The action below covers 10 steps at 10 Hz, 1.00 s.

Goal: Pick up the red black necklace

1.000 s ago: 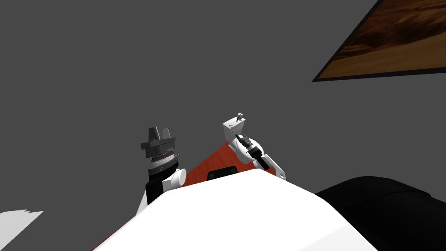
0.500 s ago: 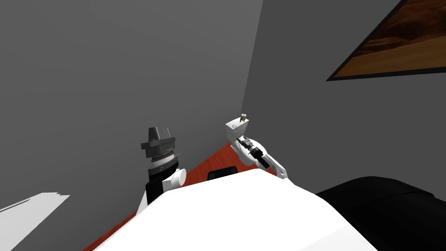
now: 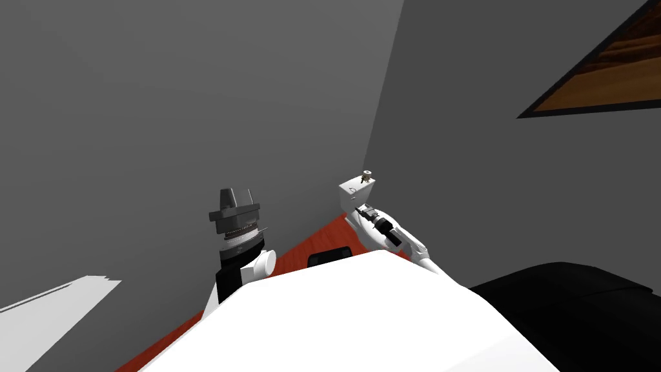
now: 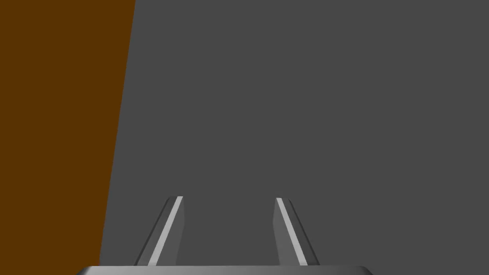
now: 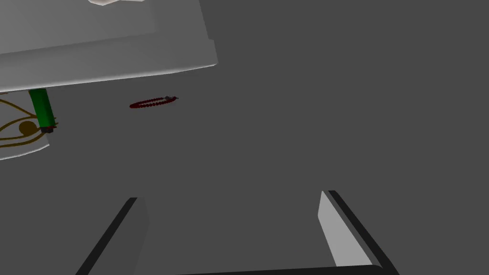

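Two grippers are seen, nothing held in either. The left gripper (image 3: 235,192) is raised fingers-up, off to the side of the right arm (image 3: 387,231); its fingers (image 4: 167,229) are read as spread apart, gap bare. The right gripper (image 5: 230,195) is spread wide too and is aimed at a flat dark grey surface (image 5: 286,119). Ahead of that hand, starting outboard of its shaded finger: a white item (image 5: 14,150) marked with a gold eye-like pattern, a green cylinder (image 5: 40,109) with a dark end overlapping it, then the necklace (image 5: 153,102). The necklace is seen as a dark red bead loop with a small grey clasp, laid flat on the grey surface, well ahead of the fingertips and offset toward the shaded finger. It is set apart from the cylinder, just short of a pale grey slab (image 5: 119,57), by whose edge the cylinder's far end is hidden.
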Tool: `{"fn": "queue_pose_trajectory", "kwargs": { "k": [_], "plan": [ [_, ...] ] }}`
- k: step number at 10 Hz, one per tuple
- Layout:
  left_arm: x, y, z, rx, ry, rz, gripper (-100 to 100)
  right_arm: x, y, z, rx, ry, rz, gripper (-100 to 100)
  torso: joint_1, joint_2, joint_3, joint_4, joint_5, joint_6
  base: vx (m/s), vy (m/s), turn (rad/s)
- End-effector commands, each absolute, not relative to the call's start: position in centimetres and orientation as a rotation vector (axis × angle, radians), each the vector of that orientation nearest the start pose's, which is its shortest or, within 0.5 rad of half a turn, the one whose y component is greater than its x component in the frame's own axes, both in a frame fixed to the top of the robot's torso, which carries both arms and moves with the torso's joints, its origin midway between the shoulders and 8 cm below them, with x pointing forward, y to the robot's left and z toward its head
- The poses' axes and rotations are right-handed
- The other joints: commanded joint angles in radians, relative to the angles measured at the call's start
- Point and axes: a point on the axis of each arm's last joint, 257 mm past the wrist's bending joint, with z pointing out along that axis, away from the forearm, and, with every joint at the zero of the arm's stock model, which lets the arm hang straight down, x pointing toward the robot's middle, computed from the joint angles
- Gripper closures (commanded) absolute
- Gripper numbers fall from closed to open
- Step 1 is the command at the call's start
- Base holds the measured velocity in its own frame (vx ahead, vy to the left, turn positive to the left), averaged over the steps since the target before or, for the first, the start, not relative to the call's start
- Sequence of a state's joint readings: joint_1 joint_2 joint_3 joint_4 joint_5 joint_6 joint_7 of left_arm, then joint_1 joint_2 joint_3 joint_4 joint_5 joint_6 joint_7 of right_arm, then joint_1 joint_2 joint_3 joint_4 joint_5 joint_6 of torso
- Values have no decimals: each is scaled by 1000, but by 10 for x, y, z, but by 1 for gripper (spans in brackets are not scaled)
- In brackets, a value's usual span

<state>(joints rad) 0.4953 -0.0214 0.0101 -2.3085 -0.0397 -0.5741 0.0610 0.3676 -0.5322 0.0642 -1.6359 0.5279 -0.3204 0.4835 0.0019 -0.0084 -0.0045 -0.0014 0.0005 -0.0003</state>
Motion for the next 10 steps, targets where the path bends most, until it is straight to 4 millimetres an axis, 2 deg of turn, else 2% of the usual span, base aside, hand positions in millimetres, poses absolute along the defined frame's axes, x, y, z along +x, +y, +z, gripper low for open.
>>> {"fn": "queue_pose_trajectory", "kwargs": {
  "k": [1,3,4,7,10],
  "plan": [
    [325,275,52,-580,530,-1349,0,412,-340,-311,-141,1767,197,-100,0,0,0,0,0,0,140,22,135],
    [325,275,52,-580,530,-1349,0,414,-366,-319,-160,1801,140,-100,0,-2,-1,-1,0,0,145,28,88],
    [325,275,52,-579,530,-1349,0,414,-366,-320,-159,1802,139,-100,0,-2,-1,-1,0,0,97,12,43],
    [325,275,52,-579,530,-1349,0,417,-402,-324,-169,1836,72,-100,-1,0,0,0,0,0,125,8,77],
    [325,275,52,-580,530,-1349,0,418,-438,-324,-161,1863,21,-100,0,-4,-3,-1,0,0,194,21,78]
  ]
}}
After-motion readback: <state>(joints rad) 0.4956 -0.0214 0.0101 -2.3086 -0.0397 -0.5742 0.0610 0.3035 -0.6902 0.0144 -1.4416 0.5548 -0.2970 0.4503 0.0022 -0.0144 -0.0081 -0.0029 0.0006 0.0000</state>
